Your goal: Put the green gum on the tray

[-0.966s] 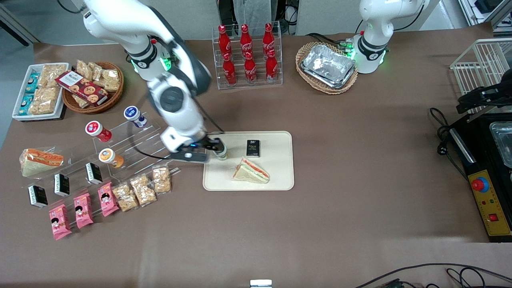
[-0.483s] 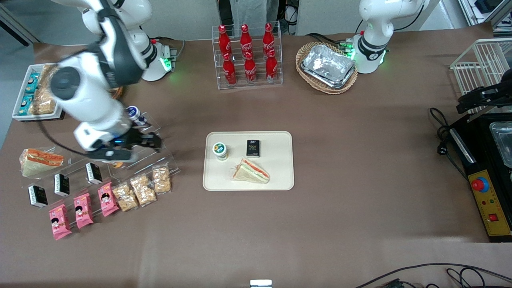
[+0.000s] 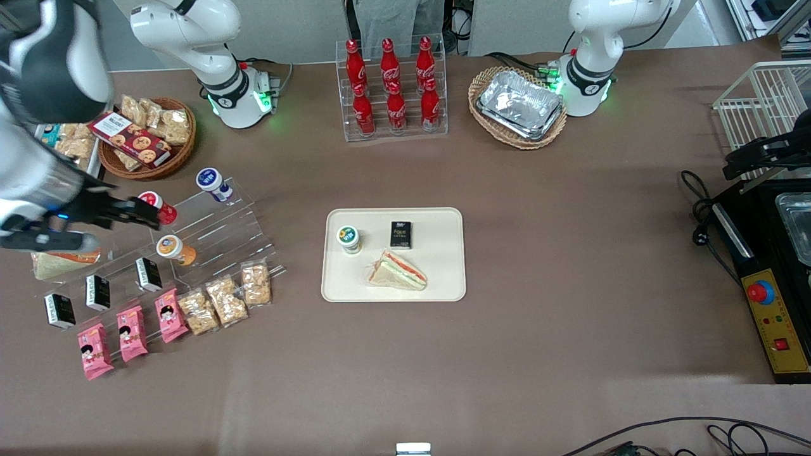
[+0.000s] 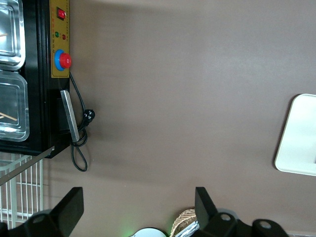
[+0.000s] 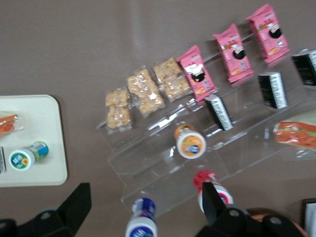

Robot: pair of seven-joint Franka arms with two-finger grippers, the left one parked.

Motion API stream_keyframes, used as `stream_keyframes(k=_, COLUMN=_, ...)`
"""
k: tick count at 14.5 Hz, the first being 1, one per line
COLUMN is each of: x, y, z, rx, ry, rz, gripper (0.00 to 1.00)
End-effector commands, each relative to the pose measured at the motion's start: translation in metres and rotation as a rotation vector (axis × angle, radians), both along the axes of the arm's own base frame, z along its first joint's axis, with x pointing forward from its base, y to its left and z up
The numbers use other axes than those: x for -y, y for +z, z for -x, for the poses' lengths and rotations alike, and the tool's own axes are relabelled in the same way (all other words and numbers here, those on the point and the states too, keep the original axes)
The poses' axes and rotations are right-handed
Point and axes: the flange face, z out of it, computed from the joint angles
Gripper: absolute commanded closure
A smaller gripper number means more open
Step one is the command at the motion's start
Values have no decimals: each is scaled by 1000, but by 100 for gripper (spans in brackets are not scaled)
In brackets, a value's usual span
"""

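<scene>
Green gum (image 3: 348,239): upright on the tray (image 3: 443,288) beside a sandwich (image 3: 397,270); gripper (image 3: 136,213), fingers released and empty, over the clear display rack (image 3: 215,221) near the red-lidded bottle (image 3: 154,207), which a low swing could topple.

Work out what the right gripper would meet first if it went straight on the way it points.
Probably the clear stepped stand, near the blue-lidded container. The open gripper hangs above it, with the red-lidded container beside one jaw. Depth is unclear.
</scene>
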Motion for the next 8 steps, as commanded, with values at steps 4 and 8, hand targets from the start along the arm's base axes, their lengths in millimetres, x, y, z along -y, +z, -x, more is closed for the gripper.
stream_keyframes(k=4, x=31, y=20, z=-12, rx=-3, ry=72, rz=1, gripper=0)
stream_keyframes(k=8, x=40, y=21, z=-9, rx=-9, ry=57, rz=-1, gripper=0)
